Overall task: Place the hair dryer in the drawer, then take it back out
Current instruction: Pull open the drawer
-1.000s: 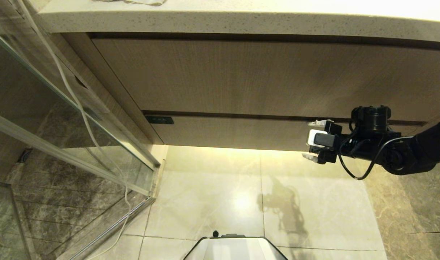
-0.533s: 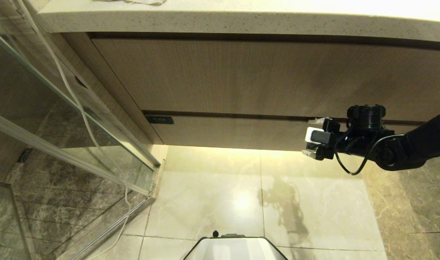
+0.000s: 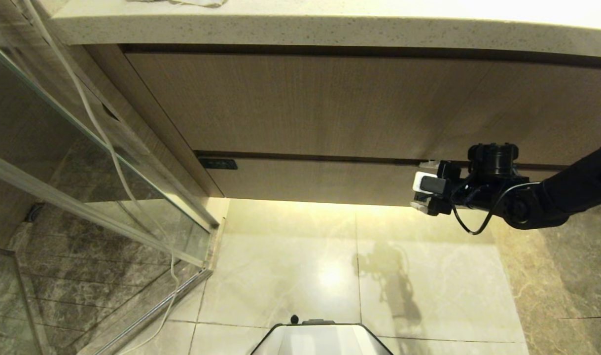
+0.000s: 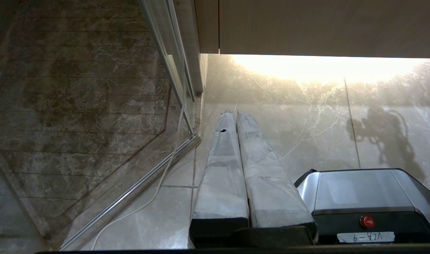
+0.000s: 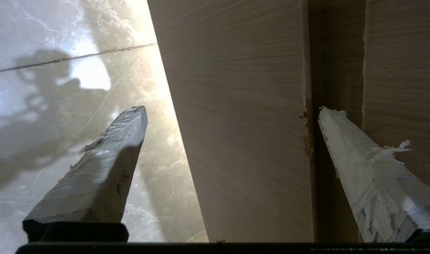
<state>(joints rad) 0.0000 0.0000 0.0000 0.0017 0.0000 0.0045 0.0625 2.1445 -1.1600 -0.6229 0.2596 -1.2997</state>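
I have the right gripper (image 3: 419,191) spread wide, straddling the shut drawer's (image 3: 320,180) short wood-grain front: one taped finger at the dark slot (image 5: 336,70) along its top edge, the other below. The front runs long and level, crosswise to my reach. The hair dryer isn't visible. The left gripper (image 4: 235,116), fingers together, hangs parked over the marble floor (image 3: 290,261).
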